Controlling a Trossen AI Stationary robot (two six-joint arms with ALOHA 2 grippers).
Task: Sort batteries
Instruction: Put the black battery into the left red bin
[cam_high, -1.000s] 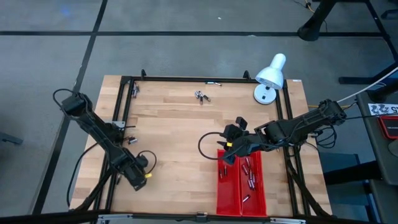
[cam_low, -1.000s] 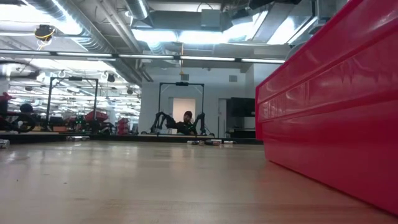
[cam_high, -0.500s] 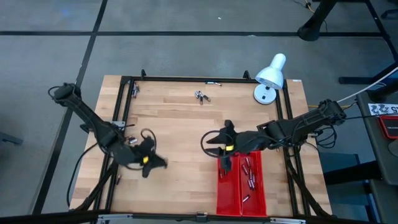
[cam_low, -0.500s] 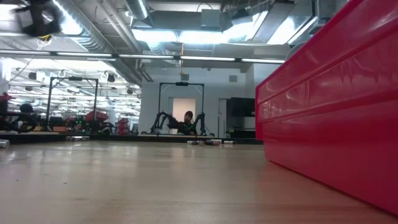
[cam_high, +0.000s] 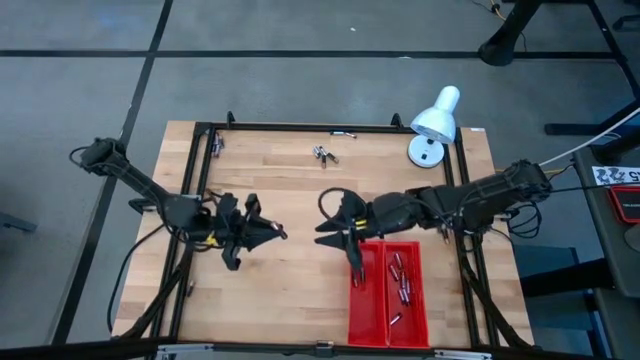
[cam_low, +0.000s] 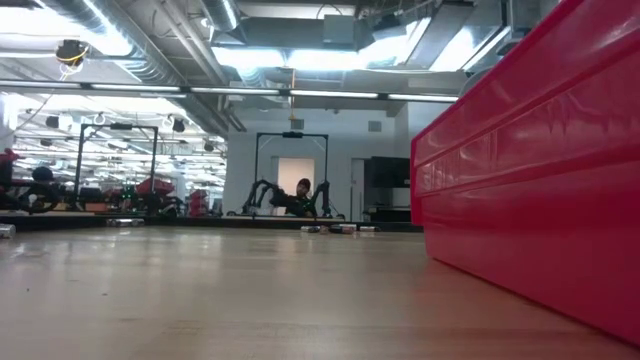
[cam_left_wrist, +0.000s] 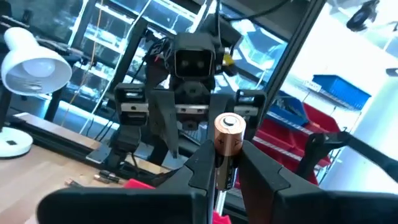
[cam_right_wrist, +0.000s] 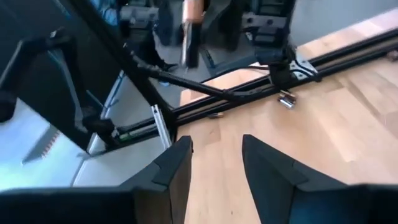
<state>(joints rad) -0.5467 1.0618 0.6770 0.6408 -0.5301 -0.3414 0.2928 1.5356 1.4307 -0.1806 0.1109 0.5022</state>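
Item: battery (cam_left_wrist: 227, 147), copper-topped, clamped upright between the left gripper (cam_high: 268, 232) fingers, held over the bare table (cam_high: 290, 290) mid-left. Right gripper (cam_high: 330, 228) faces it close by, jaws apart, empty. Red tray (cam_high: 371, 312), holding other batteries (cam_high: 402, 282), lies beyond the right gripper. White lamp (cam_high: 433, 124) stands well clear. Handover or carry likely.
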